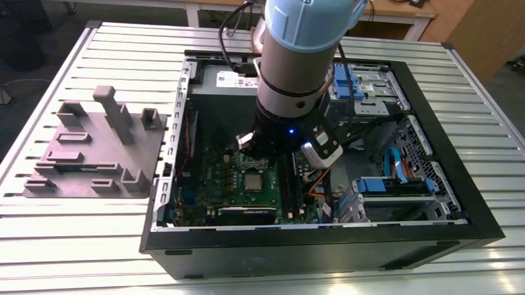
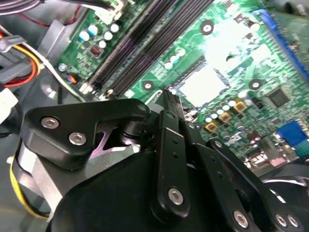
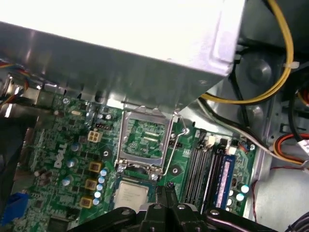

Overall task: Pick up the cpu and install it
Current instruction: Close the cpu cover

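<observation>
Green circuit board (image 3: 72,145) dotted with pale blue capacitors (image 3: 100,180); silvery cpu (image 3: 131,194); black end effector (image 2: 170,96); yellow cable (image 3: 290,46); black computer case (image 1: 328,249); ribbed silver bench (image 1: 82,246); grey tray (image 1: 90,153).

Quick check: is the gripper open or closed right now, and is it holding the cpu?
Gripper: closed, holding nothing. The cpu lies flat close by, not in its grasp.

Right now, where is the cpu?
In the exterior view the cpu lies flat on the green motherboard, on the exterior view's left of the black memory slots. In the first wrist view the gripper is close beside it.
</observation>
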Motion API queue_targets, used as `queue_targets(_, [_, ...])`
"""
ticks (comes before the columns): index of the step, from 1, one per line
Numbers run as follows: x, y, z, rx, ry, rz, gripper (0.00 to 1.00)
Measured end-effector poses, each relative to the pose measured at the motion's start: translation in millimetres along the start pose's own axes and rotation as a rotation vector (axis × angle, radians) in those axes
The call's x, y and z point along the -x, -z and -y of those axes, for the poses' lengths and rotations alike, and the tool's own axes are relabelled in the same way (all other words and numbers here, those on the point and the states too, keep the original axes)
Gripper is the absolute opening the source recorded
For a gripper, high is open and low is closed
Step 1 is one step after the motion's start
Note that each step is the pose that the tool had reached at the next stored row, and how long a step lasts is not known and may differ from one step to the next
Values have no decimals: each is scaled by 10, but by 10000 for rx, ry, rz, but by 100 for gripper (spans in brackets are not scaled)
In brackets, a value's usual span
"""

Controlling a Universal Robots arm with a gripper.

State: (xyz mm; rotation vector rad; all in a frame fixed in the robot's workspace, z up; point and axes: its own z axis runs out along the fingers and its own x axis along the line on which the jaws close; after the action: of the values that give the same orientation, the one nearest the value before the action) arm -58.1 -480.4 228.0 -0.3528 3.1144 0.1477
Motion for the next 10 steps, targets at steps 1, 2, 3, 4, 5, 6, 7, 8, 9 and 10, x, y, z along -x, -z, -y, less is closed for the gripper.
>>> queue_targets(1, [17,-5,-2,48,0,13,10])
queue_targets(2, [35,-11,-4,56,1,15,10])
queue_targets(3, [57,-17,-8,56,1,13,10])
queue_targets(4, [84,-24,-17,56,0,11,10])
queue_targets(5, [115,-32,-31,57,0,10,10])
queue_targets(6, [145,-39,-44,57,-1,5,10])
queue_targets(7, [171,-46,-59,59,-1,0,10])
queue_targets(8, [194,-54,-77,62,0,-2,10])
queue_targets(9, [208,-59,-88,67,4,-2,10])
queue_targets(10, [209,-62,-91,77,45,-5,10])
